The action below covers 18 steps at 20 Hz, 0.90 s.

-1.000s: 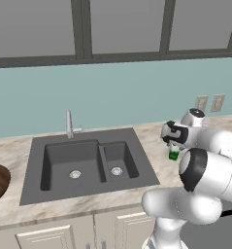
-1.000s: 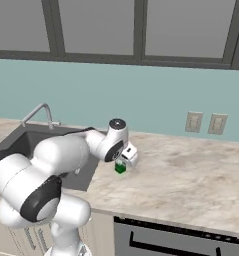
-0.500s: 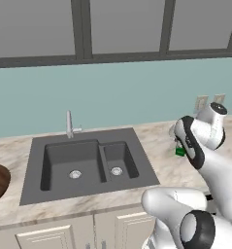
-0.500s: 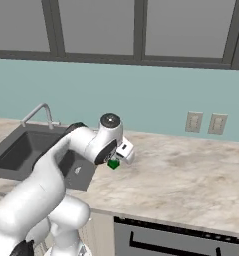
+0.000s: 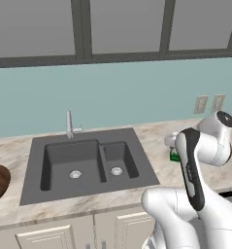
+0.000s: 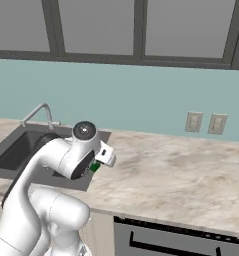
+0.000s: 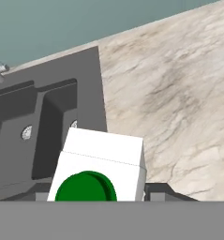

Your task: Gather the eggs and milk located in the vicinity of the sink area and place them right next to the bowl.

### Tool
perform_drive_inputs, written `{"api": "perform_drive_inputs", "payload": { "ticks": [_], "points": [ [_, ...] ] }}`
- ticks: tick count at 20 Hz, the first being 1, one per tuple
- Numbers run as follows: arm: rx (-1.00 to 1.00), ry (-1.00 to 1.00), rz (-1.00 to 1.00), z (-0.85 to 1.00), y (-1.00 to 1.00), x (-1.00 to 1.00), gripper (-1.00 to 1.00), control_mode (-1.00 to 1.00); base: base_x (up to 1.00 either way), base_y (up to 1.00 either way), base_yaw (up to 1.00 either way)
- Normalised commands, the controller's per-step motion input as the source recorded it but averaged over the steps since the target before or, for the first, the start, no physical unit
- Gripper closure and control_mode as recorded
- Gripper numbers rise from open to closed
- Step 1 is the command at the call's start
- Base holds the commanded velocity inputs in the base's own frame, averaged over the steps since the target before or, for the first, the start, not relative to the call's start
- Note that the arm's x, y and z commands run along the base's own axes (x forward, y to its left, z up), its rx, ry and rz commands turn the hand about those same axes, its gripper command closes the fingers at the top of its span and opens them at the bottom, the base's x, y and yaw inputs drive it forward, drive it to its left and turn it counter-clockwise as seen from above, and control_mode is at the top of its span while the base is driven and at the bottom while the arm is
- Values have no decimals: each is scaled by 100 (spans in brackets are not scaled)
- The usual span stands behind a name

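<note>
I see the sink (image 5: 91, 163), a dark grey double basin with a chrome faucet, set in the marbled counter (image 6: 176, 172). The milk (image 7: 100, 168), a small white carton with a round green cap, sits clamped in my gripper (image 7: 101, 192), raised above the counter just right of the sink.

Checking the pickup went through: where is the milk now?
The milk sits between the fingers of the hand, lifted over the counter just right of the sink.
</note>
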Motion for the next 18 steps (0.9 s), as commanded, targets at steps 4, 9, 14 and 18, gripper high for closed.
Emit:
{"api": "perform_drive_inputs", "payload": {
  "ticks": [4, 9, 14, 18],
  "points": [
    [-5, -11, 7, 16, 28, -40, 100, -100, 0, 0, 0],
    [-4, -8, 2, 1, 15, -25, 100, -100, 0, 0, 0],
    [0, 0, 0, 0, 0, 0, 100, 100, -57, 3, 2],
    [0, 0, 0, 0, 0, 0, 100, 100, -94, 0, 3]
  ]
}}
